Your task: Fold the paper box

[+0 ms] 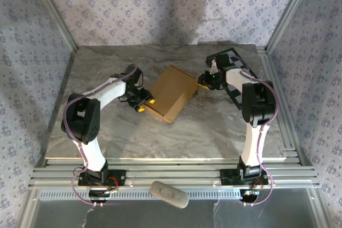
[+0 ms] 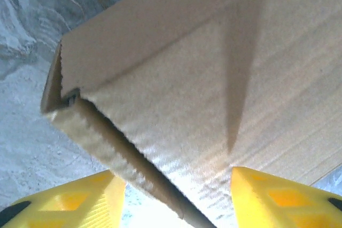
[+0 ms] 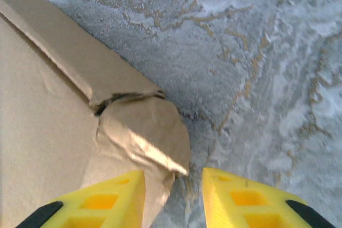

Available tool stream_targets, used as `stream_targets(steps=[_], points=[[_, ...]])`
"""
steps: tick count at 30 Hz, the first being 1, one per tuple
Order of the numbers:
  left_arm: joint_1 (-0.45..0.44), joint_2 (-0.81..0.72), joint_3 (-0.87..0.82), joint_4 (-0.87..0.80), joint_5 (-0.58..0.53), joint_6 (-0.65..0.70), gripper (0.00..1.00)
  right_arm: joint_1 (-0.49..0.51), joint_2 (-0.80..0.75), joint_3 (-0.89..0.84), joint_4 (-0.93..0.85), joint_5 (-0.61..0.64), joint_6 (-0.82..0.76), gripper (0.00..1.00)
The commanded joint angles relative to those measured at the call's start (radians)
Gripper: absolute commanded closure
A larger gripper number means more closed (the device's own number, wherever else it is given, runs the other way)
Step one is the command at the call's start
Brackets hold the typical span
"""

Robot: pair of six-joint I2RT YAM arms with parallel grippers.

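Observation:
The tan paper box [image 1: 172, 93] lies folded shut on the marble table, turned at an angle. My left gripper [image 1: 143, 104] is at its near-left corner. In the left wrist view the box [image 2: 203, 73] looms close, one corner edge running down between the yellow fingers [image 2: 80, 201], and that gripper [image 2: 176, 204] is open. My right gripper [image 1: 204, 81] sits at the box's right corner. In the right wrist view a crumpled tab of the box [image 3: 144, 137] pokes out just ahead of the left finger [image 3: 101, 201], and that gripper [image 3: 173, 201] is open over bare table.
A black-and-white checkerboard panel [image 1: 235, 73] lies at the back right, under the right arm. Aluminium rails [image 1: 160, 172] border the table's near edge, with a grey oblong object [image 1: 169, 194] below them. Bare marble [image 1: 107, 137] stretches in front of the box.

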Motion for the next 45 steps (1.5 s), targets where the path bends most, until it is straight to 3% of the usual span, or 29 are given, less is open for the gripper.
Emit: stream_targets(steps=[1,7,11,16,20,27,35,45], points=[[0.006,-0.055,0.036,-0.056,0.01,-0.023,0.43,-0.017,-0.079,-0.04,-0.014,0.012,0.063,0.64],[0.046,-0.08,0.062,-0.073,-0.003,-0.01,0.39,-0.016,-0.174,-0.102,-0.035,0.028,0.141,0.63],[0.109,-0.064,0.082,-0.056,-0.026,0.019,0.42,0.017,-0.295,-0.276,0.012,-0.008,0.262,0.74],[0.153,0.03,0.139,-0.083,-0.057,0.094,0.44,0.194,-0.398,-0.436,-0.003,-0.081,0.305,0.87],[0.187,0.071,0.118,-0.029,-0.055,0.084,0.44,0.335,-0.433,-0.48,-0.041,-0.084,0.277,0.89],[0.199,0.153,0.14,-0.01,-0.043,0.094,0.49,0.397,-0.35,-0.408,-0.064,-0.077,0.234,0.9],[0.195,0.135,0.069,0.045,-0.032,0.082,0.52,0.494,-0.258,-0.323,-0.042,-0.066,0.253,0.91],[0.172,0.116,0.008,0.07,-0.027,0.067,0.52,0.508,-0.187,-0.3,0.05,-0.045,0.296,0.92]])
